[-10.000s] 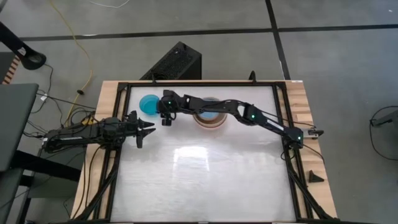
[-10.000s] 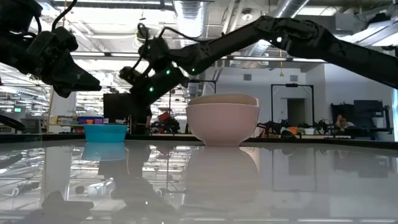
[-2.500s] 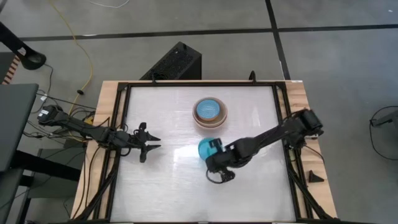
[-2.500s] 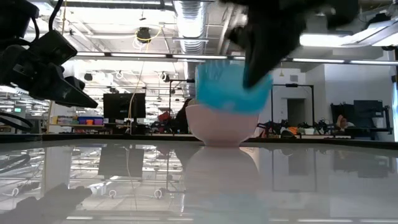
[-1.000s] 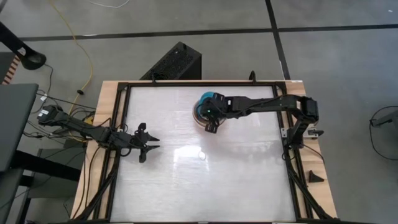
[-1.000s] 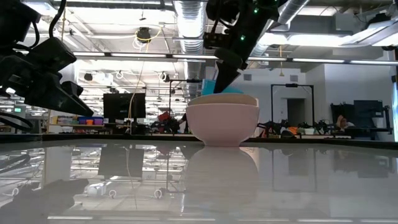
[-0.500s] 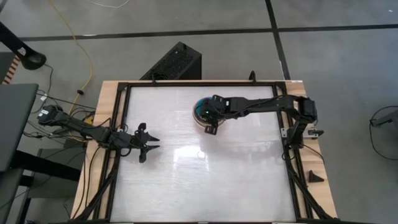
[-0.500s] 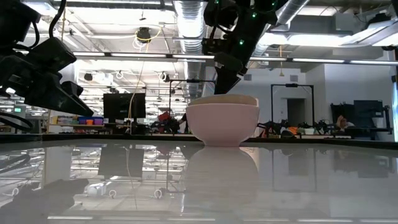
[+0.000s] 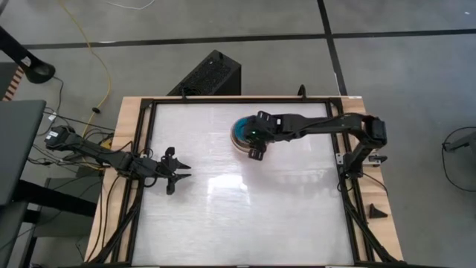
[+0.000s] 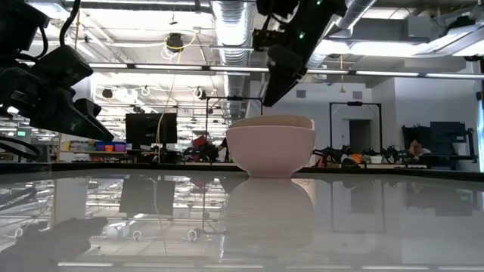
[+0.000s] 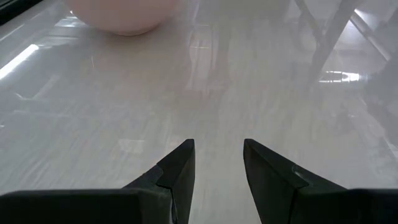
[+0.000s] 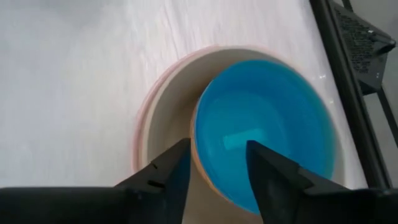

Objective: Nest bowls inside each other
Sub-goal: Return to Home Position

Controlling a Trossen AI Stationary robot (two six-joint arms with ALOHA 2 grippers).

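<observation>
My right gripper (image 12: 217,148) hangs open, holding nothing, just above the blue bowl (image 12: 267,124). That bowl sits inside the stack of bowls (image 9: 239,133) near the middle of the far edge of the table (image 9: 238,216). My left gripper (image 9: 175,170) waits open and empty by the left edge.

Grey floor (image 9: 223,30) is stretching around the surface (image 9: 238,216), a yellow cable (image 9: 95,112) snaking beyond its far left corner, a black case (image 9: 212,74) sitting at the far edge. Strip lights (image 10: 189,69) are glowing beneath ceiling ducts (image 10: 231,19).

White table (image 9: 238,216), black box (image 9: 212,74) beyond it, yellow cable (image 9: 94,111)
</observation>
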